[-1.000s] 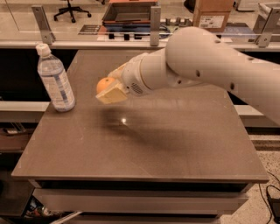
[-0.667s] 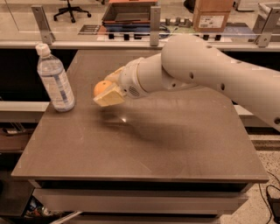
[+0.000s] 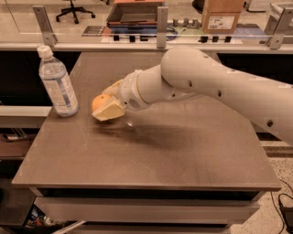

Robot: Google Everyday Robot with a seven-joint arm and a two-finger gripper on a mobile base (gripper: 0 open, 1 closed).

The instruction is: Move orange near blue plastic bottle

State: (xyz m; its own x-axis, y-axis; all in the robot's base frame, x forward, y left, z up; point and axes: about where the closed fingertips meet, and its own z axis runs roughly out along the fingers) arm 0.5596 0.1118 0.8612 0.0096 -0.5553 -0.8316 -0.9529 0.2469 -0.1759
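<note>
as the robot's white arm (image 3: 215,84) stretches in from the 3 o'clock edge of the frame across a brown table (image 3: 183,155), its gripper (image 3: 101,104) sits over the table's left half, closed around the orange (image 3: 98,101). two pale yellow fingers (image 3: 110,111) clamp the fruit from above and below, leaving only its left side showing between them. whether the orange touches the tabletop or hangs just over it cannot be told; a soft shadow lies under the gripper toward 5 o'clock. the blue plastic bottle (image 3: 57,84) stands upright with its white cap on, near the table's left edge, at 9 o'clock from the orange. the two are near each other but apart, with a narrow strip of bare tabletop between the bottle's base and the fruit. beyond the table's far edge, at 12 o'clock, a rail with metal posts (image 3: 161,23) runs across the scene. behind it, a cardboard box (image 3: 222,13) sits toward 1 o'clock and an office chair (image 3: 73,8) toward 11 o'clock.
</note>
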